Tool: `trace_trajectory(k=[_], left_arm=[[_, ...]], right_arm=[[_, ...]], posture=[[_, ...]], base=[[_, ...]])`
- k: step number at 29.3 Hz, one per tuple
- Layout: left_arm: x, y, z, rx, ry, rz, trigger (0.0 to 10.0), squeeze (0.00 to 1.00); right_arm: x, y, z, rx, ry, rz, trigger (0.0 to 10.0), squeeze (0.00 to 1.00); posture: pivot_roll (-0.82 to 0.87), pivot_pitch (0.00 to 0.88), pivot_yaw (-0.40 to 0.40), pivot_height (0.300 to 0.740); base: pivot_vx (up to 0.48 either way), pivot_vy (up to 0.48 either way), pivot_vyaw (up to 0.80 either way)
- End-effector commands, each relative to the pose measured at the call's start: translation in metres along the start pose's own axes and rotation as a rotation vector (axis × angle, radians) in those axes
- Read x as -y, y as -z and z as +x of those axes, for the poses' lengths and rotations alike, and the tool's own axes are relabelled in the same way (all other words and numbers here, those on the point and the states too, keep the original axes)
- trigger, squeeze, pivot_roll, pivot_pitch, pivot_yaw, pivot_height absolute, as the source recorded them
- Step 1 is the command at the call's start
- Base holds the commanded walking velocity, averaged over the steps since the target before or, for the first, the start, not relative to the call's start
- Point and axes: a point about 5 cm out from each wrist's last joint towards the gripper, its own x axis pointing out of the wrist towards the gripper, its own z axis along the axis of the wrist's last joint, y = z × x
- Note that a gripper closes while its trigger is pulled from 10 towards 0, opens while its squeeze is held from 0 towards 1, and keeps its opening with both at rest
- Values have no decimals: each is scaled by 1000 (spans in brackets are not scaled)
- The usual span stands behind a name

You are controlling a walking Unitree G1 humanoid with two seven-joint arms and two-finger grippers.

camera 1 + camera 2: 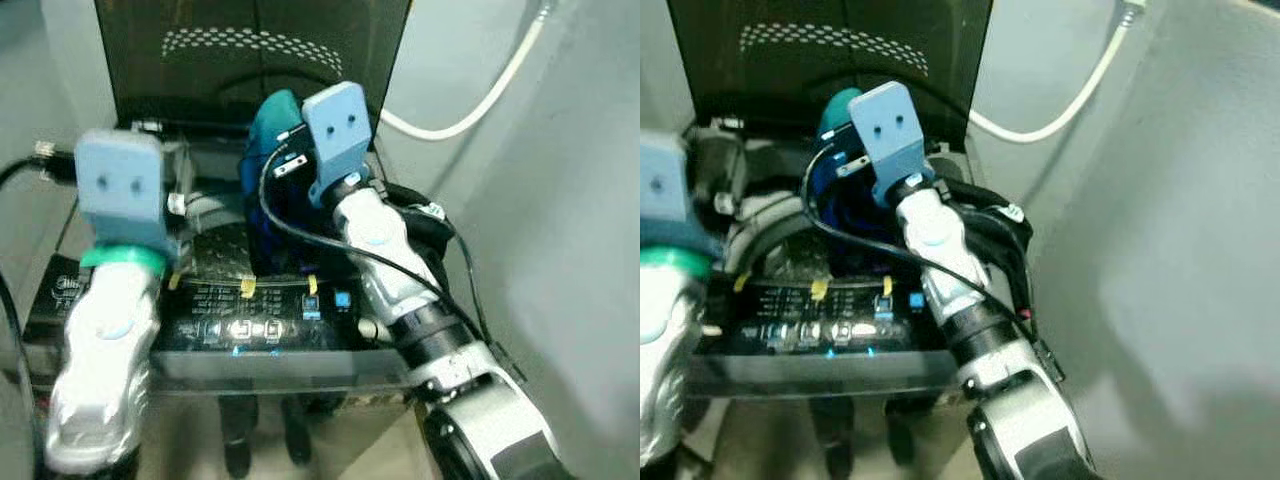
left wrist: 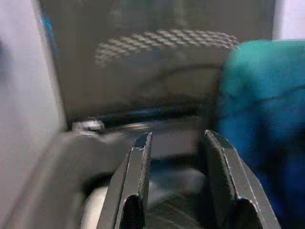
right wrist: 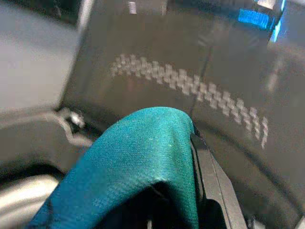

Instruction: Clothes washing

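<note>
A top-loading washing machine stands before me with its dark lid raised. A teal-blue garment hangs over the drum opening, its lower part reaching down toward the drum. My right gripper is shut on its top fold, and the cloth drapes over one black finger. My left gripper hovers open beside the garment, above the left side of the opening, with nothing between its fingers. Its blue wrist block hides the fingers in the eye views.
The lit control panel runs along the machine's front edge. A white hose curves along the grey wall on the right. Black cables trail by my right arm. A person's feet stand at the machine's front.
</note>
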Motion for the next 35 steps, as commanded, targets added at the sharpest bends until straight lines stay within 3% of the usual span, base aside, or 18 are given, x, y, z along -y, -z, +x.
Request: trace_trajectory(k=[1, 2, 8, 11, 13, 19, 20, 25, 27, 30, 33, 35], left_arm=[[-4, -13, -4, 38, 28, -22, 10000, 0], [-9, -13, -5, 36, 5, -15, 10000, 0], [-14, -14, -8, 15, -13, -10, 10000, 0], [-8, -16, -6, 4, 71, -45, 10000, 0], [-3, -21, -6, -6, 216, -54, 10000, 0], [-6, -23, -4, -16, 289, -54, 10000, 0], [-5, -24, -2, -17, 305, -54, 10000, 0], [-3, -24, 0, -21, 323, -62, 10000, 0], [2, -23, 4, -23, 340, -74, 10000, 0], [4, -22, 5, -27, 353, -78, 10000, 0], [6, -22, 7, -35, 381, -85, 10000, 0], [6, -22, 7, -35, 381, -85, 10000, 0]], right_arm=[[2, 3, 4, -24, 34, -9, 10000, 690], [2, 6, 5, -39, 43, -12, 10000, 1000], [8, 16, 5, -92, 81, 9, 10000, 1000], [18, 22, 2, -131, 80, 16, 10000, 1000], [30, 29, -5, -175, 12, -30, 10000, 1000], [43, 40, -16, -241, -47, -75, 10000, 1000], [46, 44, -22, -262, -78, -112, 10000, 0], [51, 49, -31, -285, -132, -163, 10000, 0], [54, 53, -46, -305, -230, -205, 10000, 0], [55, 54, -56, -313, -305, -222, 10000, 0], [53, 54, -84, -326, -496, -257, 10000, 0], [53, 54, -84, -326, -496, -257, 10000, 0]], posture=[[332, 37, -110, 740], [333, 39, -110, 740], [325, 40, -105, 740], [311, 37, -94, 740], [294, 34, -79, 740], [271, 29, -56, 740], [262, 27, -48, 740], [252, 25, -39, 740], [238, 23, -22, 740], [234, 23, -17, 740], [222, 22, -1, 740], [222, 22, -1, 740]], base=[[0, 0, 0], [0, 0, 0], [0, 0, 0], [0, 0, 0], [0, 0, 0], [0, 0, 0], [0, 0, 0], [0, 0, 0], [0, 0, 0], [0, 0, 0], [0, 0, 0], [0, 0, 0]])
